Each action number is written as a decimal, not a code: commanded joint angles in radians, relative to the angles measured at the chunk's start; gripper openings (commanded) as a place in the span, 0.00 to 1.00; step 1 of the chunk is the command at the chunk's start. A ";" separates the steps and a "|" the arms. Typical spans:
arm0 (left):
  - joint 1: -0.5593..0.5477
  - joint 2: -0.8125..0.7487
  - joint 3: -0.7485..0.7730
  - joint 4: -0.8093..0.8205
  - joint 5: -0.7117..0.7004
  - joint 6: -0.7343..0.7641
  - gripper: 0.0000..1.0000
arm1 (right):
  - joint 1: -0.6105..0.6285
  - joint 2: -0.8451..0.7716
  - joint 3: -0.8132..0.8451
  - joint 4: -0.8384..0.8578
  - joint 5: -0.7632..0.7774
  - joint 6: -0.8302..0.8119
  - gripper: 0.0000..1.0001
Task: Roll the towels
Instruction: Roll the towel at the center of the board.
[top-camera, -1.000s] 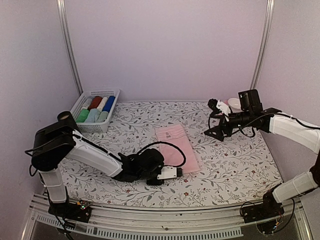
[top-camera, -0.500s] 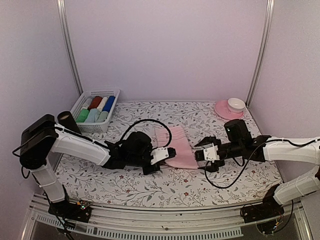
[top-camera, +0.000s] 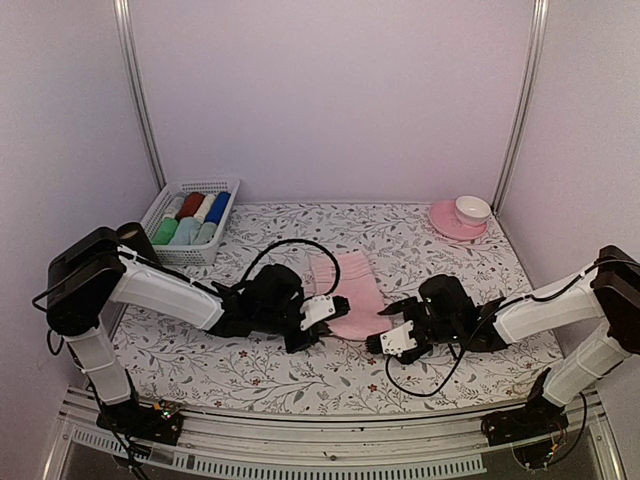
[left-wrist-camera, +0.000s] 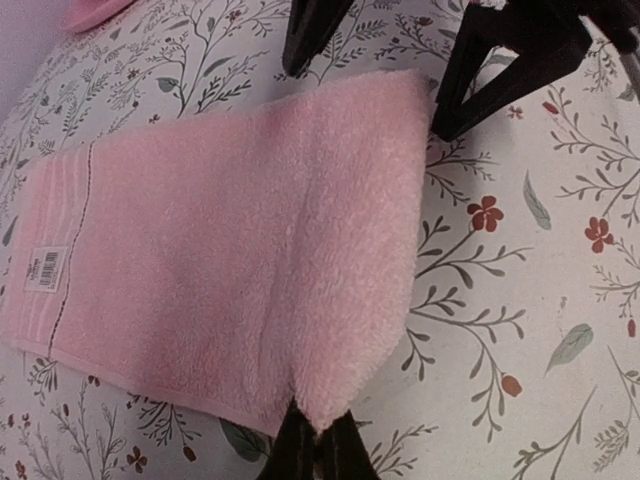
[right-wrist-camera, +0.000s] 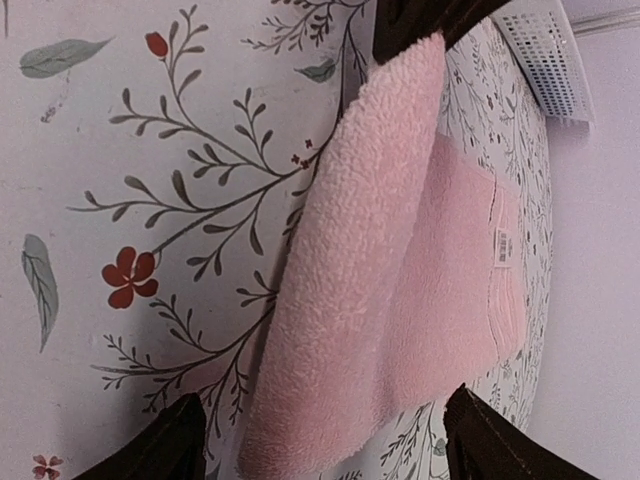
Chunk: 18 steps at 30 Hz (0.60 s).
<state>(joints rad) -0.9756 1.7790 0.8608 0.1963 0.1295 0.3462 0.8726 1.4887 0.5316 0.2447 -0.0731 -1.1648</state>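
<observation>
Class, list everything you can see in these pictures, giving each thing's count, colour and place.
towel: one, pink, mid-table
basket: one, white, back left
rolled cloths: several, green, red, white, blue, in the basket
saucer: one, pink, back right
cup: one, white, on the saucer
table: one, floral cover, under everything
left claw: one, black, shut on one near corner of the towel
right claw: one, black, open around the other near corner

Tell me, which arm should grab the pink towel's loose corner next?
Right, probably: the right hand is open with the free corner of the pink towel between its fingers, while the left hand is shut on the other corner.
</observation>
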 joint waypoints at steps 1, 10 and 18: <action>0.020 0.019 0.003 0.012 0.032 -0.016 0.00 | 0.024 0.043 -0.041 0.148 0.135 -0.010 0.78; 0.026 0.019 0.006 0.009 0.042 -0.021 0.03 | 0.068 0.046 -0.071 0.222 0.186 -0.033 0.40; 0.027 0.001 0.008 -0.023 0.056 -0.011 0.39 | 0.070 0.005 -0.053 0.147 0.143 -0.012 0.03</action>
<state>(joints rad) -0.9646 1.7813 0.8608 0.1947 0.1650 0.3267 0.9363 1.5253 0.4618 0.4313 0.0914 -1.1942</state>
